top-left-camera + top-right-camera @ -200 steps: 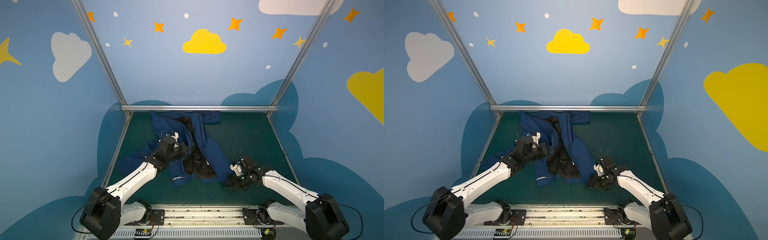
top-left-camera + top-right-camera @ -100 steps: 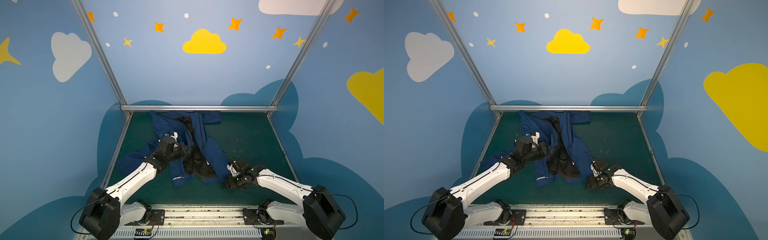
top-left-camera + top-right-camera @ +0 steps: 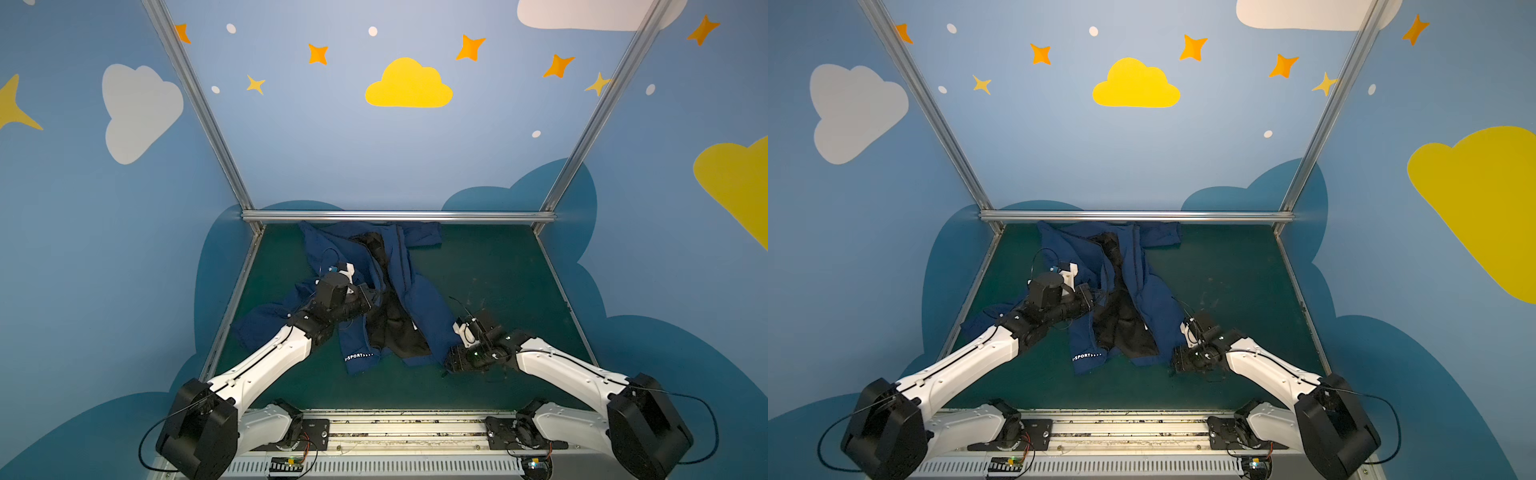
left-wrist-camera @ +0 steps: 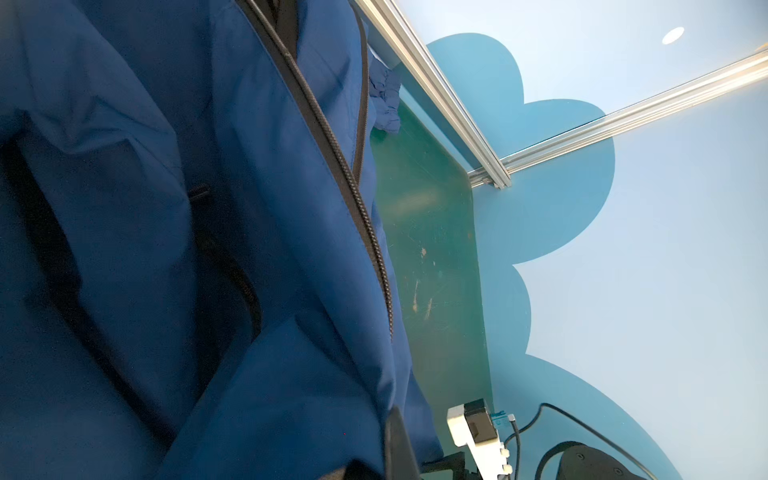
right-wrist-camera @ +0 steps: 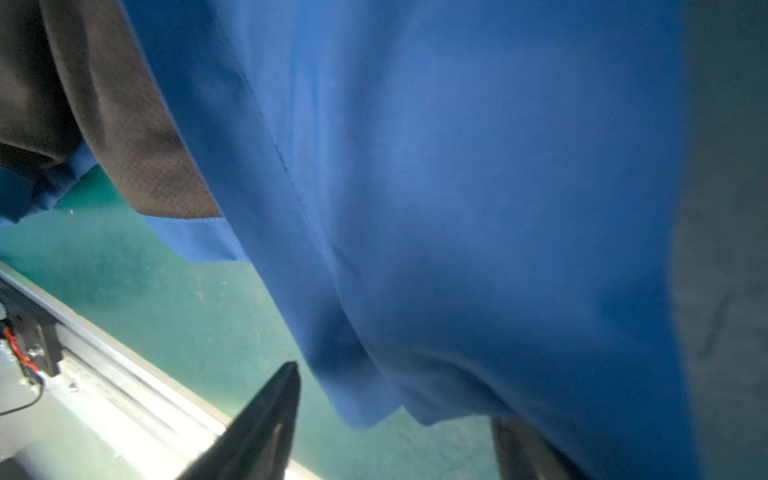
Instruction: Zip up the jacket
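Right gripper (image 3: 452,365) has moved toward the left of the frame in both top views. It was just clear of the lower right hem corner of the jacket (image 3: 422,299) and is now up against that corner. The wrist and its white camera mount (image 3: 463,332) went left with it. Jaws slightly narrower, still apart. In the right wrist view, blue hem fabric lies between the fingers (image 5: 266,419), unclamped.
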Robot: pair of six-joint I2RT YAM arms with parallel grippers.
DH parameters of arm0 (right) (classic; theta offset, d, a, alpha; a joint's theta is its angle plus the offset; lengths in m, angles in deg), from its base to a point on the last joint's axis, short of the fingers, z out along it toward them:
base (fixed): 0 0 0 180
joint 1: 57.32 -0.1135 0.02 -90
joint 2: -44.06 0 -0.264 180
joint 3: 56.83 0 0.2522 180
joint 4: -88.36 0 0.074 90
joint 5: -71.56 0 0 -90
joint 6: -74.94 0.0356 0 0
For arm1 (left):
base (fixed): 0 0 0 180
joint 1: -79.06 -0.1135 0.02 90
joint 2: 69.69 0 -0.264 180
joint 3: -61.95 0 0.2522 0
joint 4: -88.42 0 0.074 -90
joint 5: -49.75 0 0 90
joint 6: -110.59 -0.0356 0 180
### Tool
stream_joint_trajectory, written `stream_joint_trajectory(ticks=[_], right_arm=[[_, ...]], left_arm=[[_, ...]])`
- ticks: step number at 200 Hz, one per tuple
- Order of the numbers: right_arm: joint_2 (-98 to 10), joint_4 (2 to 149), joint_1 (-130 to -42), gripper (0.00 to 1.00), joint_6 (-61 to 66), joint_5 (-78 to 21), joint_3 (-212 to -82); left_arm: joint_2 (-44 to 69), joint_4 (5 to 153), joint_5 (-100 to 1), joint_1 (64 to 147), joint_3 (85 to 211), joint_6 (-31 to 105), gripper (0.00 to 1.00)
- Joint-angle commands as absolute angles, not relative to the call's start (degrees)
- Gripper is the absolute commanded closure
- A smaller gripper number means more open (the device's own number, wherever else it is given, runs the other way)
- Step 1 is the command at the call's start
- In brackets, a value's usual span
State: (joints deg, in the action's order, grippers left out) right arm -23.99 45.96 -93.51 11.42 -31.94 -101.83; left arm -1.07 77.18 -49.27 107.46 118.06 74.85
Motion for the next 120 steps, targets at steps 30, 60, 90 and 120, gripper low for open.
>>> stream_joint_trajectory(ticks=[30, 60, 90, 120], right_arm=[[-23.5, 46.2, -93.8, 0.27, 9.9, -32.3, -100.4], [-22.8, 43.8, -95.7, 0.21, 10.8, -31.1, -100.3], [-22.4, 42.1, -97.0, 0.17, 11.7, -28.8, -100.7], [-24.1, 43.7, -99.0, 0.17, 11.7, -27.2, -101.1]], left_arm=[[-1.5, 76.9, -49.6, 107.5, 118.6, 74.6, 0.97], [-1.8, 76.9, -49.5, 107.6, 118.1, 74.8, 0.97], [-1.8, 77.1, -49.5, 107.6, 118.1, 74.9, 0.97], [-2.4, 76.4, -49.3, 107.6, 117.8, 75.0, 0.97]])
